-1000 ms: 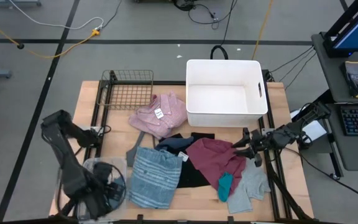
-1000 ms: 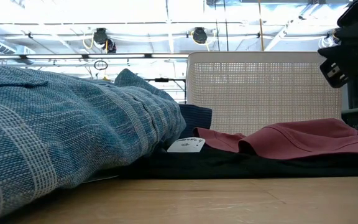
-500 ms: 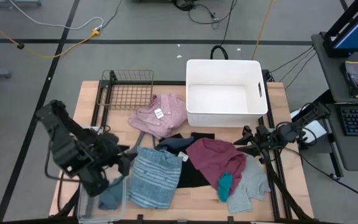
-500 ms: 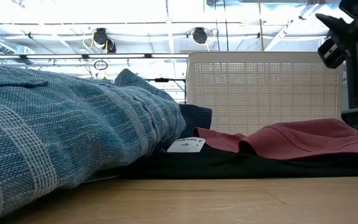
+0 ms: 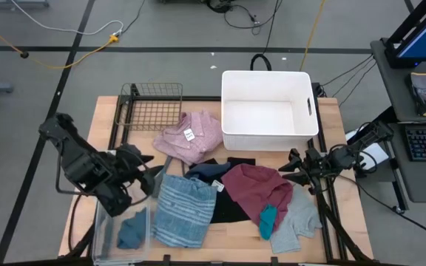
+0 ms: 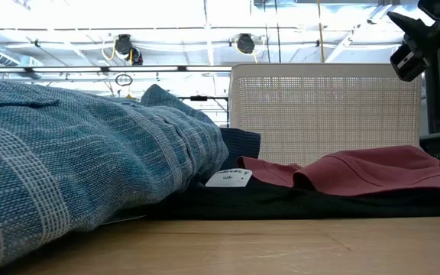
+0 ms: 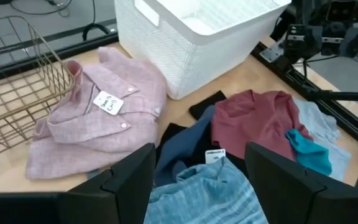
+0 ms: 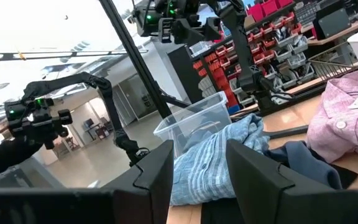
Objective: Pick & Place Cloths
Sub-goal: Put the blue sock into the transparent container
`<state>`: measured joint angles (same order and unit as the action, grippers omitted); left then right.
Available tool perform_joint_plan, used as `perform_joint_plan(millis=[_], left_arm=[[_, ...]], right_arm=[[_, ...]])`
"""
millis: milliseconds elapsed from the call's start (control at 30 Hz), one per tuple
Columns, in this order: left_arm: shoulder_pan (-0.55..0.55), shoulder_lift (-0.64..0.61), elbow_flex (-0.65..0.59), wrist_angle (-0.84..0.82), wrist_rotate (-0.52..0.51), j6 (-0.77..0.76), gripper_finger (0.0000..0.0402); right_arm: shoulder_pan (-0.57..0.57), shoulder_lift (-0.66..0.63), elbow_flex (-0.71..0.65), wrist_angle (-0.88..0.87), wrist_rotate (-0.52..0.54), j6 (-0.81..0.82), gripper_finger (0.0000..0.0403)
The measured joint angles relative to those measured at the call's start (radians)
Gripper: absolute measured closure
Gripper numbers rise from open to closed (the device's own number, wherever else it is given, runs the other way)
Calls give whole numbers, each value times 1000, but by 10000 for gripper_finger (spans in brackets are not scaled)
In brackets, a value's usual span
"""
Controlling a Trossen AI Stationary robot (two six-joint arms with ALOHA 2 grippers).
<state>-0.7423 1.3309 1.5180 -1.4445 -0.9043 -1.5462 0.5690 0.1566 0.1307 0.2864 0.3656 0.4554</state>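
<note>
The cloths lie in a heap on the table's middle: a pink shirt (image 5: 191, 137) with a white tag, a blue striped piece (image 5: 183, 210), a dark blue one (image 5: 207, 171), black (image 5: 229, 208), maroon (image 5: 254, 188), small teal (image 5: 268, 220) and grey (image 5: 298, 222). Another blue cloth (image 5: 132, 229) lies inside a clear bin (image 5: 100, 222) at the near left. My left gripper (image 5: 143, 177) hangs open above the table, left of the striped piece, and its wrist view looks over the heap past its fingers (image 7: 197, 186). My right gripper (image 5: 291, 171) stands open at the heap's right edge, raised off the table (image 6: 415, 42).
A white plastic basket (image 5: 302, 137) stands at the far middle-right of the table. A wire basket (image 5: 152, 107) stands at the far left. Bare wood shows along the near edge (image 5: 228, 240) and by the right edge (image 5: 346, 214).
My left gripper has risen from over the clear bin and swung toward the table's far side and the heap, turning as it went. A blue cloth now shows lying in the bin. My right gripper has tipped upward a little in place.
</note>
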Motion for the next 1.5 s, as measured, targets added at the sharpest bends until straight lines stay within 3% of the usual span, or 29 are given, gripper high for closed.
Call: perform_joint_plan(millis=[233,567,800,1000,1200,1500], left_arm=[[57,-82,-222,296,29,177,151],[217,-285,-565,782,201,529,151],[278,-451,-755,871,249,562,151],[299,-556,-808,873,258,650,151],[338,-586,-811,874,254,756,151],[357,-588,-811,873,271,841,151]], right_arm=[[0,0,0,15,29,-26,264],[0,92,1,169,28,-128,264],[0,265,109,147,28,-149,264],[17,451,333,-121,23,-149,264],[52,651,572,-446,-14,-100,264],[110,933,809,-698,-107,-31,264]])
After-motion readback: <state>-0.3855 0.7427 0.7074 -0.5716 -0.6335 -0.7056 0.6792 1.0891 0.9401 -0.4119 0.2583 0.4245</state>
